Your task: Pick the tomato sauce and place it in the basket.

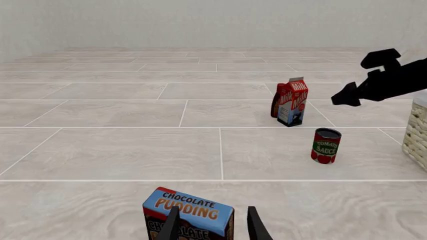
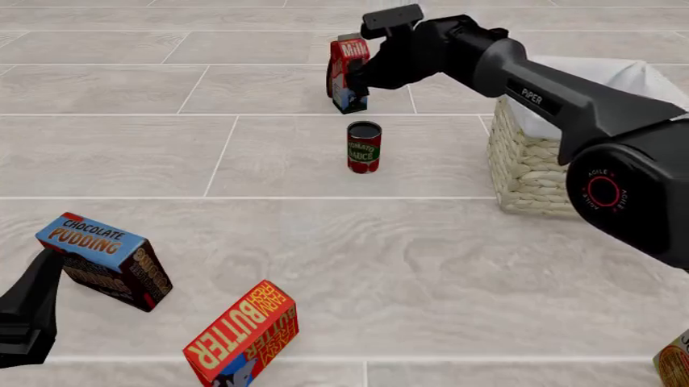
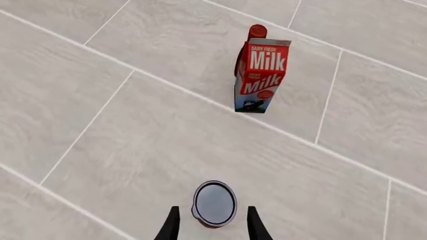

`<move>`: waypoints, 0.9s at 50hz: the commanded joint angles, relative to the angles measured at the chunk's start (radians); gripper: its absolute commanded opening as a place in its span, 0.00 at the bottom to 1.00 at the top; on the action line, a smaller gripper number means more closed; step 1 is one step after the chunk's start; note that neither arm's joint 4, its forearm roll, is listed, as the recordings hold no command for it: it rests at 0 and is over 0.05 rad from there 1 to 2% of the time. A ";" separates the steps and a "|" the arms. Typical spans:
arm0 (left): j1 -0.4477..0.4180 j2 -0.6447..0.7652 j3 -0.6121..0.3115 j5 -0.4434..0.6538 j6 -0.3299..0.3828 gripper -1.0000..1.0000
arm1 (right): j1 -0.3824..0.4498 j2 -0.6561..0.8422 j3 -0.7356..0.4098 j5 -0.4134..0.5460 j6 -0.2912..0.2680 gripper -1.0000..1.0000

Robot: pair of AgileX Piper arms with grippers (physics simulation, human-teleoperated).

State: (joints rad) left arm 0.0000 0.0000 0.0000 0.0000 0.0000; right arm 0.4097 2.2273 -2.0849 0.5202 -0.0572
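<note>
The tomato sauce [image 2: 364, 147] is a small red-and-green can with a dark top, standing upright on the tiled surface. It also shows in the left wrist view as tomato sauce [image 1: 325, 145]. My right gripper [image 2: 362, 84] hangs above it, open. In the right wrist view the can's top [image 3: 214, 203] lies between the two spread fingertips of the right gripper [image 3: 213, 226], which do not touch it. The basket [image 2: 525, 161], pale wicker with a white lining, stands to the can's right. My left gripper [image 1: 213, 230] is open at the near left, just in front of the pudding box.
A red-and-blue milk carton [image 2: 347, 72] stands upright just beyond the can. A chocolate pudding box [image 2: 106, 260] lies near my left gripper [image 2: 41, 278]. A butter box [image 2: 244, 334] lies at the front. An orange object [image 2: 676, 367] peeks in at the near right corner.
</note>
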 commanded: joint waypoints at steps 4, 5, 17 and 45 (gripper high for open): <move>0.000 0.000 0.000 0.000 0.000 1.00 | 0.004 0.015 -0.009 0.000 0.003 1.00; 0.000 0.000 0.000 0.000 0.000 1.00 | 0.004 0.016 -0.008 -0.001 0.006 1.00; 0.000 0.000 0.000 0.000 0.000 1.00 | 0.000 0.028 -0.005 -0.008 0.013 1.00; 0.000 0.000 0.000 0.000 0.000 1.00 | -0.009 0.039 0.008 -0.020 0.016 1.00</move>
State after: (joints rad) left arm 0.0000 0.0000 0.0000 0.0000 0.0000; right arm 0.4030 2.2604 -2.0801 0.5047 -0.0421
